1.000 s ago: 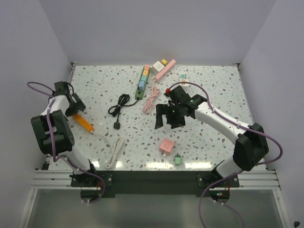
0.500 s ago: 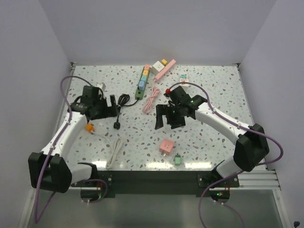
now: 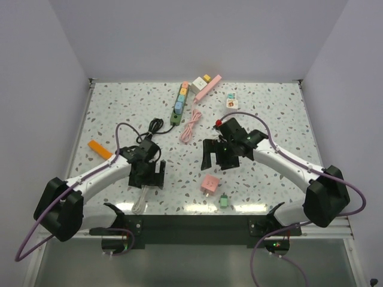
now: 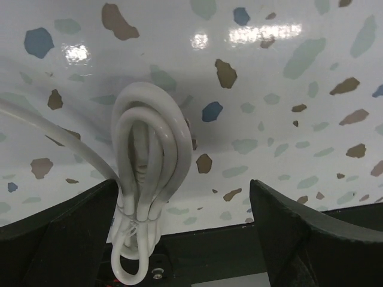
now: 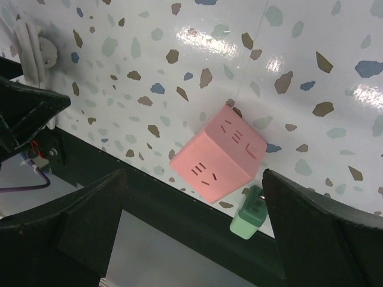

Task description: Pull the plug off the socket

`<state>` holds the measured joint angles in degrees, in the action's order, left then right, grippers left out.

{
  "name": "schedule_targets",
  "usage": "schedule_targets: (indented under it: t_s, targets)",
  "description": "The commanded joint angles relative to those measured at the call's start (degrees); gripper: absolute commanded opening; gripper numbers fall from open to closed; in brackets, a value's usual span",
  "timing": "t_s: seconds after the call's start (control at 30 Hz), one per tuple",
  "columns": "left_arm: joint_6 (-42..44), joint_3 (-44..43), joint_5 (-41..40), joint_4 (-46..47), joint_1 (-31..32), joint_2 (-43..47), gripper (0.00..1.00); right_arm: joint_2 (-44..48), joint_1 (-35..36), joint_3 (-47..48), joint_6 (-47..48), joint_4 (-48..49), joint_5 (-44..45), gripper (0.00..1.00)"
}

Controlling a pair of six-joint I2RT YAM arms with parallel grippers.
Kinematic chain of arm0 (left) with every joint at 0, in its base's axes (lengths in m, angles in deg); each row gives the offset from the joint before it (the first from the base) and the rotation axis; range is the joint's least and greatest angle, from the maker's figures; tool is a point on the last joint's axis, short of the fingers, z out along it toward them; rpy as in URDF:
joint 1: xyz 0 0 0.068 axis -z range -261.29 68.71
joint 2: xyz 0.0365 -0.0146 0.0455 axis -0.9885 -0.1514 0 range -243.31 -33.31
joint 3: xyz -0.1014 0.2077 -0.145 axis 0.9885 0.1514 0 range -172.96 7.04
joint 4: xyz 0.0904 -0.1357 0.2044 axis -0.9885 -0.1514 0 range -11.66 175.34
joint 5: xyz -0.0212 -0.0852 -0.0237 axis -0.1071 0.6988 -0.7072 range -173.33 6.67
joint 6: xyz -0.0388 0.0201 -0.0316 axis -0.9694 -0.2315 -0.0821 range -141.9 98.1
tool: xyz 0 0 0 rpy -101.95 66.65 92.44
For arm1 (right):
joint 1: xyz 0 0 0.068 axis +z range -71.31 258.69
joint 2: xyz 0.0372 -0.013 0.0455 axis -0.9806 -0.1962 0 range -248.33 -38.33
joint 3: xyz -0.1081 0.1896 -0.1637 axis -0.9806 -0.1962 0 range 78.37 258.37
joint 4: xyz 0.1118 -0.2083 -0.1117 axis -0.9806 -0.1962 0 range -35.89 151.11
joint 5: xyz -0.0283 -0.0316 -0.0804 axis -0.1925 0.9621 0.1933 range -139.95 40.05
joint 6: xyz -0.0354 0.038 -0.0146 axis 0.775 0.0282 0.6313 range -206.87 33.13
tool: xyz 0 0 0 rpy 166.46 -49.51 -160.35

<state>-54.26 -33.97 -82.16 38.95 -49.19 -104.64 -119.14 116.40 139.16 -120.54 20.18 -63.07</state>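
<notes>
A pink cube socket (image 3: 210,183) lies near the table's front edge, with a small green plug (image 3: 222,201) at its near right corner. In the right wrist view the green plug (image 5: 250,214) seems to touch the pink cube (image 5: 218,152), but it stands a little apart and is not plugged in. My right gripper (image 3: 216,158) is open and empty, hovering just behind the cube, which shows between its jaws (image 5: 197,233). My left gripper (image 3: 148,180) is open and empty over a white coiled cable (image 4: 146,179), which lies beside its left finger (image 4: 60,239).
A green power strip with coloured sockets (image 3: 179,101), a pink strip (image 3: 207,87) and a white cube (image 3: 197,81) lie at the back. A pink cable (image 3: 190,125), a black cable (image 3: 149,130), an orange piece (image 3: 99,149) and a small card (image 3: 231,103) lie about.
My left arm has swung from the far left edge to the front centre, over the white cable. My right gripper has shifted slightly right and nearer, towards the pink cube.
</notes>
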Motion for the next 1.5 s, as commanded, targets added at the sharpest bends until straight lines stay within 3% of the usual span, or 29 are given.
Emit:
schedule_targets:
  t_s: [0.0, 0.07, 0.17, 0.23, 0.27, 0.33, 0.5, 0.67, 0.8, 0.83, 0.87, 0.93, 0.97, 1.03, 1.27, 1.47]
  targets:
    - [-5.5, -0.6, -5.9, -1.9, 0.3, -1.7, 0.95, 2.8, 0.0, -1.8, -1.7, 3.2, -1.2, 0.98]
    - [-6.4, -1.6, -9.2, -2.2, 0.4, -3.1, 0.91, 3.2, 0.0, -2.4, -2.1, 4.0, -1.6, 0.98]
    - [-6.4, -2.2, -11.4, -1.3, 0.4, -6.0, 0.72, 3.6, 0.0, -3.1, -2.3, 4.6, -2.1, 0.97]
    - [-5.9, -3.1, -13.4, -1.8, -0.7, -8.6, 0.47, 3.7, 0.0, -3.4, -2.4, 4.8, -2.2, 0.97]
    - [-5.9, -3.5, -13.9, -2.0, -1.7, -9.2, 0.23, 3.6, 0.0, -3.5, -2.4, 4.9, -2.3, 0.97]
    - [-3.9, -4.2, -15.2, -1.5, -5.8, -9.6, 0.01, 3.5, 0.0, -3.5, -2.3, 5.0, -2.4, 0.97]
    - [2.6, -8.5, -13.9, -0.1, -21.1, -10.7, 0.00, 2.2, 0.0, -2.8, -1.6, 5.3, -3.4, 0.96]
    - [6.3, -16.4, -20.9, 0.2, -28.0, -18.8, 0.00, 1.2, 0.0, -1.6, -0.8, 5.1, -3.9, 0.96]
    - [9.2, -22.9, -19.4, 2.6, -33.7, -24.7, 0.00, 0.6, 0.0, 0.6, 0.1, 4.1, -1.2, 0.96]
    - [9.5, -24.2, -18.3, 2.4, -33.9, -26.3, 0.03, 0.4, -0.2, 1.2, 0.2, 3.5, -0.4, 0.97]
    - [10.4, -25.4, -16.6, 2.3, -33.9, -26.5, 0.21, 0.3, -0.4, 1.8, 0.0, 3.0, 0.6, 0.98]
    - [10.7, -27.3, -10.4, 2.9, -33.6, -24.5, 0.46, 0.4, -2.1, 3.0, -0.9, 2.5, 3.9, 0.98]
    - [10.6, -27.5, -9.2, 3.0, -33.3, -23.2, 0.75, 0.7, -3.1, 3.4, -1.1, 2.7, 4.9, 0.98]
    - [10.6, -28.1, -6.5, 3.1, -31.2, -19.2, 1.00, 0.1, -7.0, 5.3, -1.5, 2.5, 8.4, 0.99]
    - [10.7, -31.2, -1.4, -0.5, -28.1, -11.6, 1.00, -11.5, -13.1, 19.5, -2.1, -2.3, 20.4, 0.98]
    - [10.2, -32.1, 6.3, 0.4, -23.1, -6.7, 1.00, -24.6, -14.4, 27.5, -5.3, -3.5, 20.7, 0.94]
